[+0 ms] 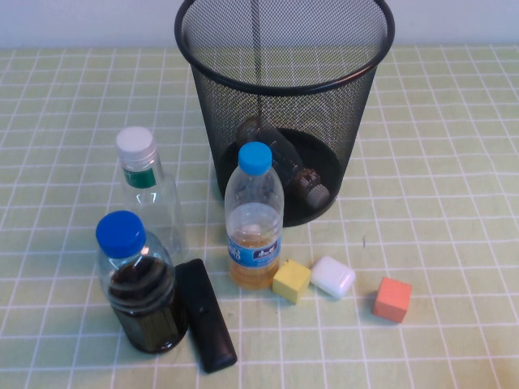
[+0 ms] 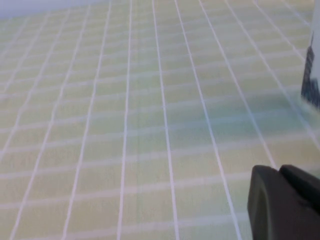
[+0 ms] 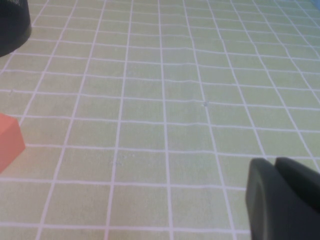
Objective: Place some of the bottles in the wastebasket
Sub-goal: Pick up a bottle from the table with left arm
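The black wire-mesh wastebasket point(image 1: 280, 49) stands at the back middle of the table. The small clear bottle point(image 1: 280, 158) with a brownish neck and white cap lies on its side inside it. The taller clear bottle point(image 1: 148, 190) with a white cap and green neck band stands upright on the table to the left of the basket. Neither gripper shows in the high view. My left gripper point(image 2: 279, 169) is shut and empty, well above bare tablecloth. My right gripper point(image 3: 275, 161) is shut and empty, near the orange block point(image 3: 7, 140); the basket's base point(image 3: 12, 25) shows beyond it.
A blue-capped bottle of orange liquid point(image 1: 254, 219) stands in front of the basket. A blue-capped bottle of dark liquid point(image 1: 142, 284) and a black bar-shaped object point(image 1: 205, 312) are at front left. A yellow block point(image 1: 291, 280), white case point(image 1: 332, 276) and orange block point(image 1: 392, 299) lie front right.
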